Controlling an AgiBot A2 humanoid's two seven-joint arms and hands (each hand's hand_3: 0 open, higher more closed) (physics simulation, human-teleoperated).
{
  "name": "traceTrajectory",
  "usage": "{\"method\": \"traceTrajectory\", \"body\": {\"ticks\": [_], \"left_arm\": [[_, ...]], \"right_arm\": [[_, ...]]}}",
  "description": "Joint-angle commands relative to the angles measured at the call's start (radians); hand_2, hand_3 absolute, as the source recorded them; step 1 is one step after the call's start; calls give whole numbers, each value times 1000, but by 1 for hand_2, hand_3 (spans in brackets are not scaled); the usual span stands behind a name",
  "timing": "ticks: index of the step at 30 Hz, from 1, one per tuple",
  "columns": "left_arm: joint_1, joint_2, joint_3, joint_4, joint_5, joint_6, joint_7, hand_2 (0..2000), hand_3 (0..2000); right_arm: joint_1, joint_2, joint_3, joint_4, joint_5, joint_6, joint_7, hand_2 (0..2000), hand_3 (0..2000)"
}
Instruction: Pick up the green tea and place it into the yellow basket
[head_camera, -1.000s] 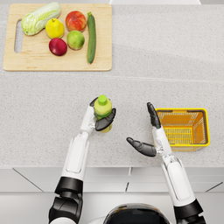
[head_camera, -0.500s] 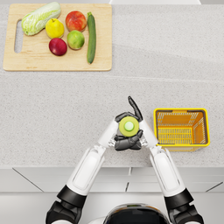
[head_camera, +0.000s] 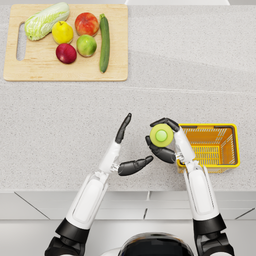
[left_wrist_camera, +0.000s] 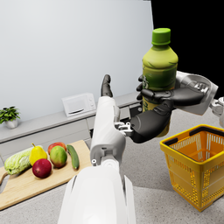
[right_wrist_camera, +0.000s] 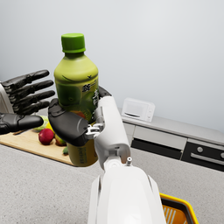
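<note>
Head view: right hand (head_camera: 164, 145) grips green tea (head_camera: 161, 135) upright, cap up, held above counter just left of yellow basket (head_camera: 233, 145). Left hand (head_camera: 127, 150) spread, empty, apart from bottle. Basket lies to bottle's right, so right arm is nearer for the drop.

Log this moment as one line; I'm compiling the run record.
phase: carry | right hand: holds green tea bottle, upright, beside yellow basket | left hand: empty, fingers apart | bottle not yet in basket
</note>
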Motion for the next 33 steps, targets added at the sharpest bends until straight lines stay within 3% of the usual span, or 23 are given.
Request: {"method": "traceTrajectory", "body": {"ticks": [1,8,12,15,16,17,18,21,24,27,30,33], "left_arm": [[-56,-18,-240,-10,0,0,0,0,0],[-85,-11,-347,23,-1,0,0,0,0],[-79,-3,-339,15,-1,0,-1,0,0],[-76,2,-348,12,-1,0,-1,0,0],[-76,4,-349,12,-1,0,-1,0,0],[-73,6,-344,9,-1,0,-1,0,0],[-74,7,-331,1,-1,0,-1,0,0],[-35,22,-303,-15,-1,0,-1,0,0],[63,37,-343,3,-1,0,-1,0,0],[144,40,-404,73,-1,0,-1,0,0],[163,37,-473,105,-1,0,-1,0,0],[130,40,-450,98,-2,0,-1,0,0]], "right_arm": [[24,-1,-208,61,0,17,-1,2000,2000],[-50,-3,-380,17,-1,-21,-19,2000,2000],[-83,-5,-368,-74,-1,-43,-253,2000,2000],[-107,-6,-360,-117,-1,-59,-319,2000,2000],[-109,-6,-353,-106,0,-59,-330,639,1673],[-109,-6,-350,-81,-1,-86,-339,0,1347],[-102,-5,-345,-80,-1,-111,-343,0,1020],[-78,0,-314,-3,-1,-151,-153,0,40],[-40,7,-298,122,-1,-165,-60,0,0],[0,23,-347,119,-1,-171,-25,0,0],[7,23,-391,89,-1,-173,-13,0,0],[-12,20,-369,40,-1,-173,-8,0,0]]}}
